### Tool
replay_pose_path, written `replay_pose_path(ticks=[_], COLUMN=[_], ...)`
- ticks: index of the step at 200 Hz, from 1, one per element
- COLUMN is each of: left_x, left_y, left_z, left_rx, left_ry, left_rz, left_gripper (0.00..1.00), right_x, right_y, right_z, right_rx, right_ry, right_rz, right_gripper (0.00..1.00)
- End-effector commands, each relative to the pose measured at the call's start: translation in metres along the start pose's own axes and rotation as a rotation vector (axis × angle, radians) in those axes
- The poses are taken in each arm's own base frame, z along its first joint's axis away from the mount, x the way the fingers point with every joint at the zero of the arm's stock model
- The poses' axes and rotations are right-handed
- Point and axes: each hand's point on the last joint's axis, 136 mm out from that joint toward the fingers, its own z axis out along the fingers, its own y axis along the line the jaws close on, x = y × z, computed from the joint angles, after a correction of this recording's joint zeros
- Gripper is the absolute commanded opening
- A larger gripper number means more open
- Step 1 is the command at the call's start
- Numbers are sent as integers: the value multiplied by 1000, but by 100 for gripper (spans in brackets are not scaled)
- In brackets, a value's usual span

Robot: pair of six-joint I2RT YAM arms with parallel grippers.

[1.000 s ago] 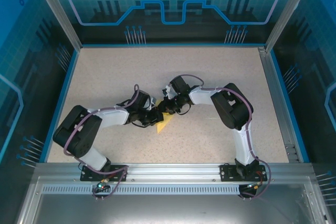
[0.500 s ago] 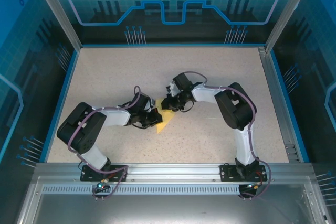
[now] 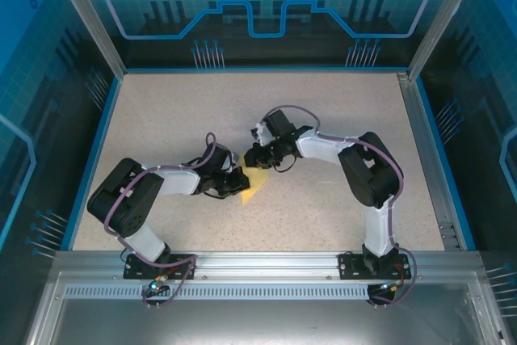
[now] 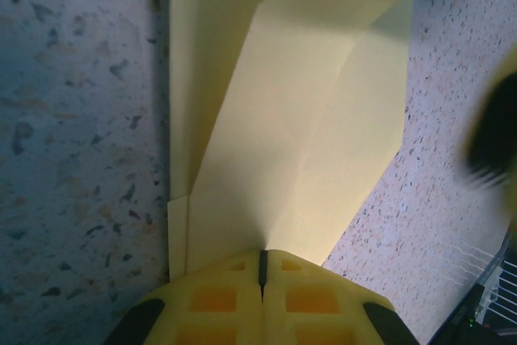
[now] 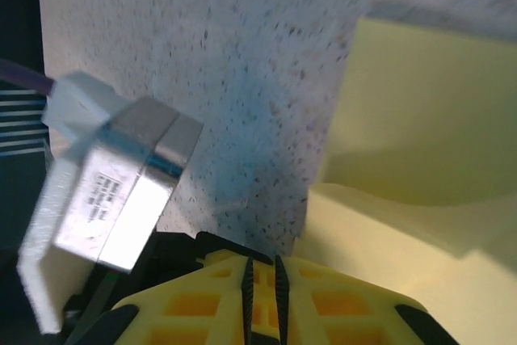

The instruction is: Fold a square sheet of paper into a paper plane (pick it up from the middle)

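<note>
Nearest my side, the left gripper (image 4: 260, 258) is closed tight, its yellow fingertips pressed together at the near end of the square sheet of paper (image 4: 307, 143). I can't tell whether a layer is nipped between them. The paper, creased and folded into layers, runs away from those tips and rests on the speckled table (image 3: 323, 119), its folded flaps partly standing up. From above it sits between the two grippers. Just beyond it, the right gripper (image 5: 261, 264) has its fingers nearly together with a thin dark slit between, the paper alongside; I cannot tell whether they grip. Since a second ago the right arm's elbow has swung out rightward and its gripper has edged farther away, while the paper has stayed put.
</note>
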Motion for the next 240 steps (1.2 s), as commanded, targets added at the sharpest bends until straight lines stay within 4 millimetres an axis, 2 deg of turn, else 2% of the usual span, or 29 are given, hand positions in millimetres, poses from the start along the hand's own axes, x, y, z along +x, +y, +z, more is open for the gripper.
replay_pose_path(ticks=[1,35,109,157,240], left_x=[33,36,49,54,56], left_y=[72,77,95,101,101], left_z=[8,8,9,9,7], left_rx=[-258,-269,-314,-323,-319], left_ry=[82,87,121,133,144], left_rz=[-86,-90,-90,-86,-53], left_gripper=[0,0,0,0,0], right_x=[9,1,-43,-66,-94], right_y=[-24,-46,-76,-103,-109], right_z=[19,23,3,-3,-16], right_rx=[29,63,122,130,128], right_ry=[33,23,-45,-69,-93], right_rz=[48,68,87,141,146], right_gripper=[17,17,17,18,18])
